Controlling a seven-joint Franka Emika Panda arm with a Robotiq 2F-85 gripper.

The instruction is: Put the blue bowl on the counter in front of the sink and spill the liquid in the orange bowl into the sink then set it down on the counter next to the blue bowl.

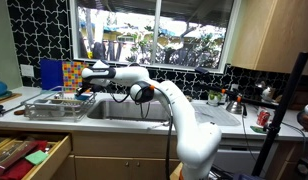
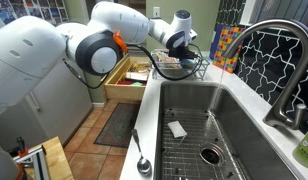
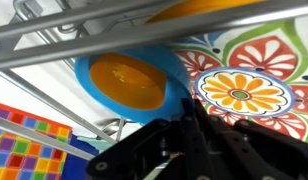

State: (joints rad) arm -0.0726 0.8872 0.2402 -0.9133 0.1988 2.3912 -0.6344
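Observation:
In the wrist view the orange bowl (image 3: pixel 126 80) sits nested inside the blue bowl (image 3: pixel 89 85), behind the wires of a dish rack (image 3: pixel 114 35). My gripper (image 3: pixel 186 108) has its dark fingers pressed together at the blue bowl's right rim and seems shut on it. In both exterior views the arm reaches over the wire rack (image 1: pixel 52 105) (image 2: pixel 184 68) beside the sink (image 1: pixel 129 112) (image 2: pixel 209 120), with the gripper (image 1: pixel 84 92) (image 2: pixel 187 52) low at the rack. The blue bowl shows there. The counter (image 1: pixel 226 118) (image 2: pixel 145 125) surrounds the sink.
A floral plate (image 3: pixel 239 92) stands next to the bowls in the rack. A dark curved faucet (image 2: pixel 284 60) stands behind the basin. A wooden drawer (image 1: pixel 29 155) (image 2: pixel 129 75) is open under the rack. Bottles and cans (image 1: pixel 234 100) stand on the far counter.

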